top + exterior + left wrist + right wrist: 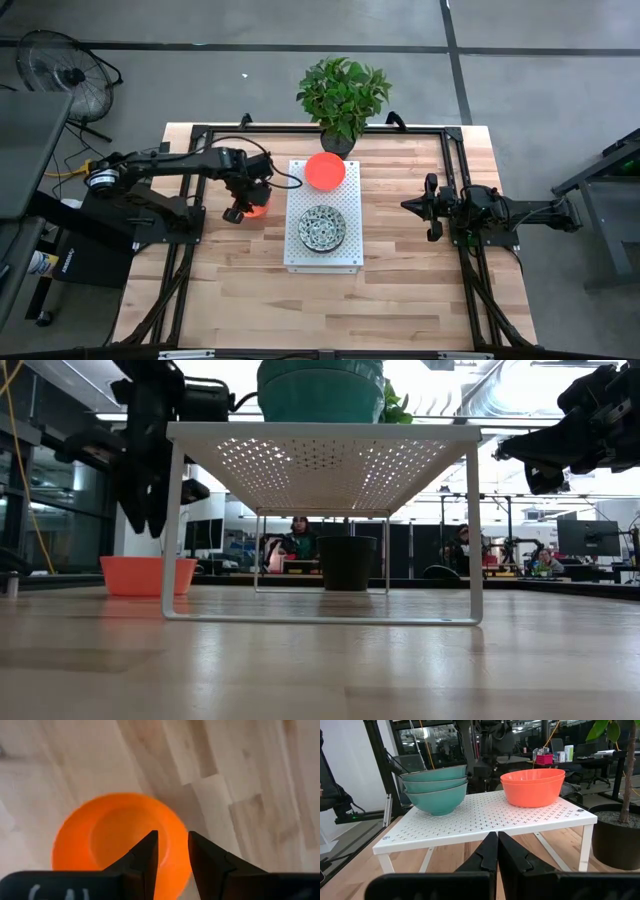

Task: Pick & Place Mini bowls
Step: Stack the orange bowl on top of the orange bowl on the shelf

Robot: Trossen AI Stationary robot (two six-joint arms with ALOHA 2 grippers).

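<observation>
Pale wooden bench (250, 270) in a workshop with grey floor. White perforated rack (323, 262) carrying patterned bowls (322, 227) and orange bowls (325, 171). Left tool (243, 208) part-open above single orange bowl (120, 840) on bench. Right tool (415, 206) closed, empty.

The left arm is stretched out sideways over the table, wrist bent down, so the left gripper (248, 203) is pointed straight at the tabletop. Its fingers (145, 857) are held a little apart, nothing pinched between them. The right arm is parked on its own side, kept level, with the right gripper (412, 206) fully closed and aimed inward.
</observation>
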